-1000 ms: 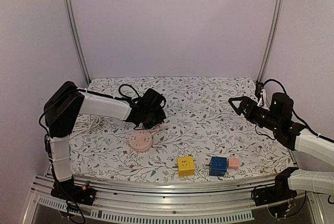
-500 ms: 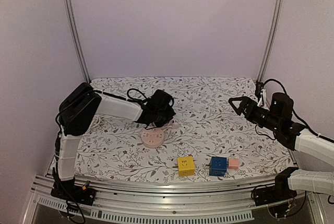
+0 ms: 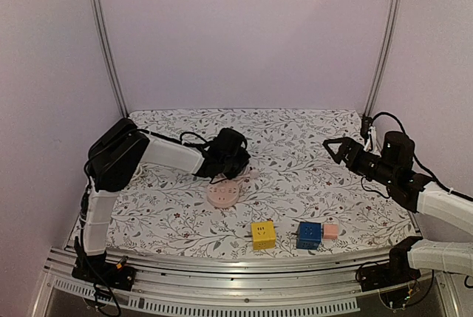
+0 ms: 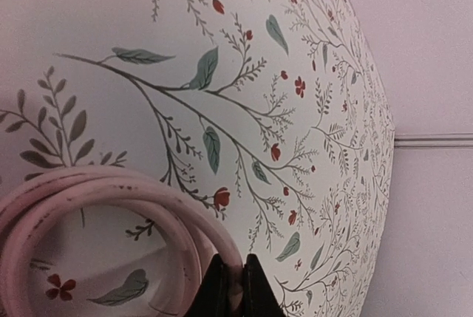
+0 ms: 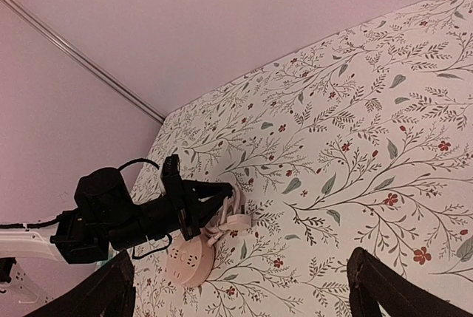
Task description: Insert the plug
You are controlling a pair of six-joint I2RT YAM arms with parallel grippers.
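Observation:
A round pink power strip lies on the floral cloth, left of centre; it also shows in the right wrist view. Its pink cable loops up from it. My left gripper is just behind the strip and is shut on that cable. In the right wrist view the left gripper holds the cable beside a pink plug. My right gripper hovers open and empty at the right, well away from the strip.
A yellow cube socket, a blue cube socket and a small pink cube sit in a row near the front edge. Metal posts stand at the back corners.
My left gripper has moved right with the cable, dragging the round pink strip to the right. The right arm has not moved.

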